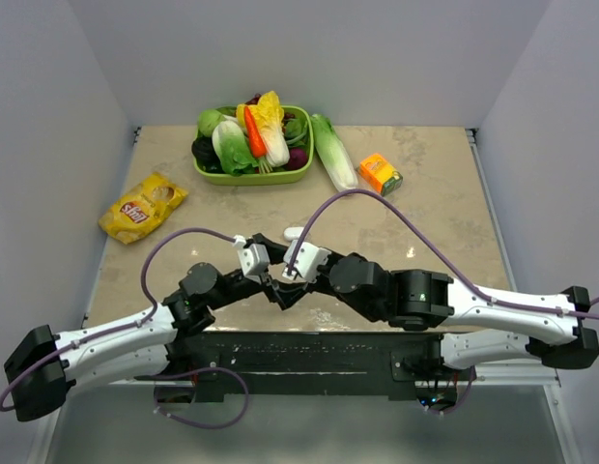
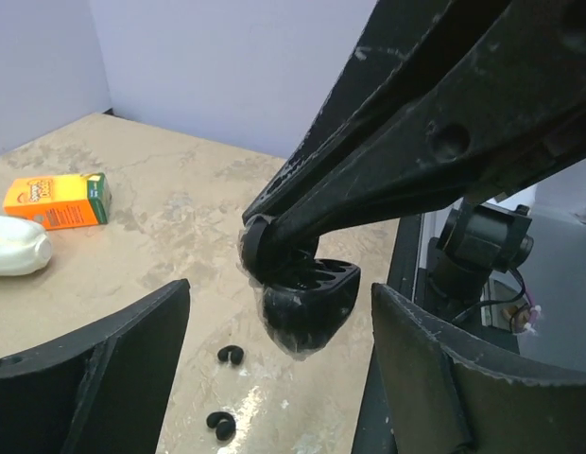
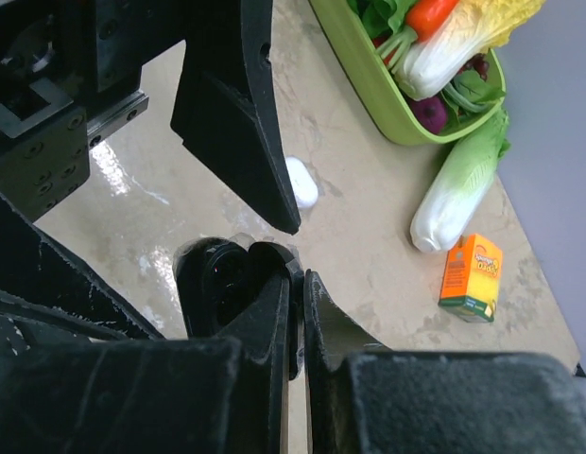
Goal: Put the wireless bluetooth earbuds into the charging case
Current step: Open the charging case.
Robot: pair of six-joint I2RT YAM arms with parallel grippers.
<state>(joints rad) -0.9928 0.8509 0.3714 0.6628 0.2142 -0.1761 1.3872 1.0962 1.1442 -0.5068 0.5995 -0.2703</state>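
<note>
Right end effector (image 2: 260, 248), fingers clamped on the rim of the open black charging case (image 2: 307, 303), holds it clear of the surface (image 2: 161, 218). The left end effector (image 2: 279, 287) flanks the case, fingers apart and empty. Two black earbuds (image 2: 231, 355) lie on the surface just below the case and none is visibly seated, so insertion appears not yet begun.
</note>
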